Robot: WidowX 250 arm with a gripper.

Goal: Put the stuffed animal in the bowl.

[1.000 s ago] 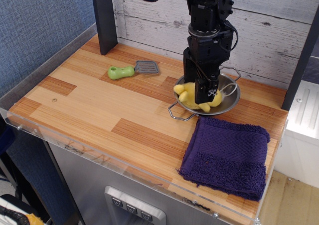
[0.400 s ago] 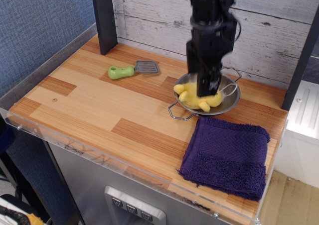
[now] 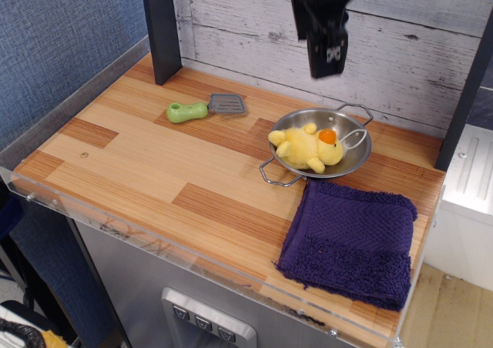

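- Observation.image view, so here's how it looks: the stuffed animal is lying inside the bowl, orange beak up, one yellow limb poking over the rim at about 9 o'clock. Looks to me like the job is basically done.
- Bowl sits toward the 2 o'clock part of the table, its near wire handle pointing at 7 o'clock, the far one at 1 o'clock. The duck lies a bit left of center in it, and its white loop string shows on the right side.
- My gripper hangs well above the bowl, up against the plank wall, nothing in it. From this angle I honestly can't tell whether my fingers are spread or pressed together, they just read as one dark block.
- Arm comes straight down from the top edge, wrist tilted a little, pointing at the bowl's far rim, clear of everything.
- Purple towel lies folded just beside the bowl at 5 o'clock, probably only there as clutter. Same for the green-handled spatula, well apart at 10 o'clock.
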